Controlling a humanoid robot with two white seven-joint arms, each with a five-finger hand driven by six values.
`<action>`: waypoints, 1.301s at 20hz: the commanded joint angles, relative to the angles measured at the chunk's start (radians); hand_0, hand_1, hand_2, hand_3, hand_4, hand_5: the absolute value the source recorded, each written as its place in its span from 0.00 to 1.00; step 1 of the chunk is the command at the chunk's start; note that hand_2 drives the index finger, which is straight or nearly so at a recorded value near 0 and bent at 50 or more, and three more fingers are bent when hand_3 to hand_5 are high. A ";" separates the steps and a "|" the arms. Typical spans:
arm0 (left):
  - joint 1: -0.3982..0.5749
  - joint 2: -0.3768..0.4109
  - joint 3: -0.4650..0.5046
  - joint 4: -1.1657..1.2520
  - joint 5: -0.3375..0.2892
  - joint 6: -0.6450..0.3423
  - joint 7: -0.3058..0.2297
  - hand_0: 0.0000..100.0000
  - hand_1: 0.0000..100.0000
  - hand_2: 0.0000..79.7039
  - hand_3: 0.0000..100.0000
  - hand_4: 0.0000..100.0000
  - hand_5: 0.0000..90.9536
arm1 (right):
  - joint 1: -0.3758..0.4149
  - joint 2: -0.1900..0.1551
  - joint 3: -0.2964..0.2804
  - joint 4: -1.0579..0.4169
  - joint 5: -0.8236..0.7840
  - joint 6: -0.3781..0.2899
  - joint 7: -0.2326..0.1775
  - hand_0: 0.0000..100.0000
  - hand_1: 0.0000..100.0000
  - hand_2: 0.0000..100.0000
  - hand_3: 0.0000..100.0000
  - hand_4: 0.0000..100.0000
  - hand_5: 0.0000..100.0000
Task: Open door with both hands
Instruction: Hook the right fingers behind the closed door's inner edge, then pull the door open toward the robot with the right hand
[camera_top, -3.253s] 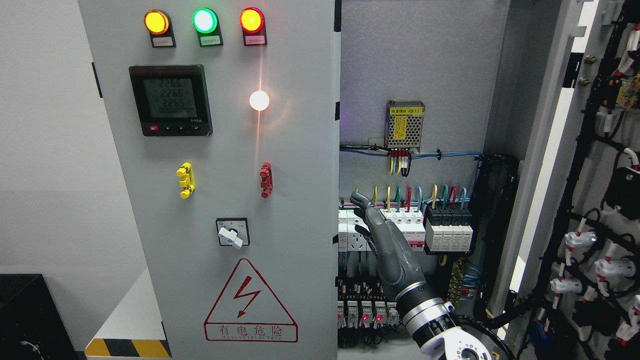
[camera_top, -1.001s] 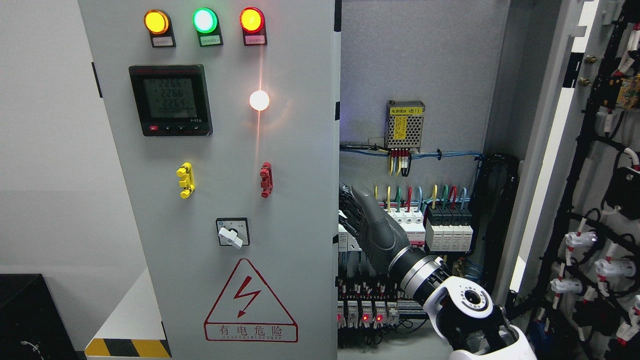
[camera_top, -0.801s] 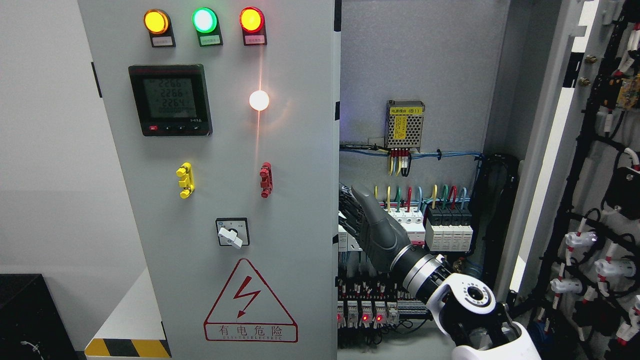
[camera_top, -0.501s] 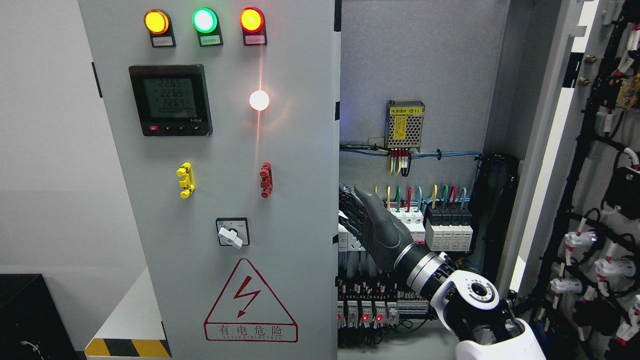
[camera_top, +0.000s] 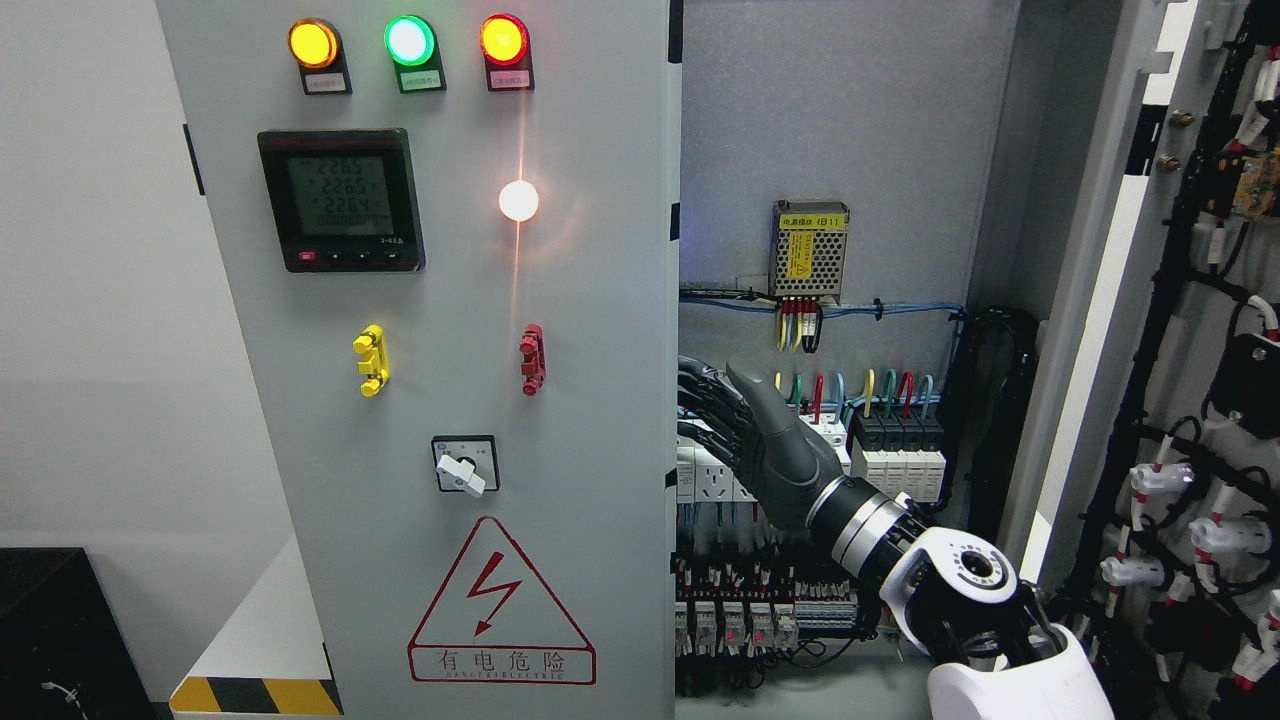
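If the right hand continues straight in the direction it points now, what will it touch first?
Probably the inner edge of the left door: the right hand points up-left with its fingers reaching toward it. Depth is unclear; contact may already exist.

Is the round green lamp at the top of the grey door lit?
Yes, the round green lamp glows brightly on the grey door.

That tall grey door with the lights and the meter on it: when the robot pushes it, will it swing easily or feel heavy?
The left door looks like flat sheet metal, so probably stiff, not floppy. It carries a meter, lamps and switches, so likely weighty, swinging slowly. The right hand sits at its free edge, fingers extended toward the door, which should give good leverage. The painted surface may be slippery.
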 joint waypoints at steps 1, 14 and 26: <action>0.000 0.000 0.000 0.000 0.000 0.000 0.000 0.00 0.00 0.00 0.00 0.00 0.00 | -0.004 -0.011 -0.011 0.011 0.000 -0.002 0.015 0.19 0.00 0.00 0.00 0.00 0.00; 0.000 0.000 0.000 0.000 0.000 0.000 0.000 0.00 0.00 0.00 0.00 0.00 0.00 | -0.022 -0.007 -0.008 0.019 -0.032 0.006 0.093 0.19 0.00 0.00 0.00 0.00 0.00; 0.000 0.000 0.000 0.000 0.000 0.000 0.000 0.00 0.00 0.00 0.00 0.00 0.00 | -0.041 -0.002 -0.011 0.036 -0.034 0.006 0.165 0.19 0.00 0.00 0.00 0.00 0.00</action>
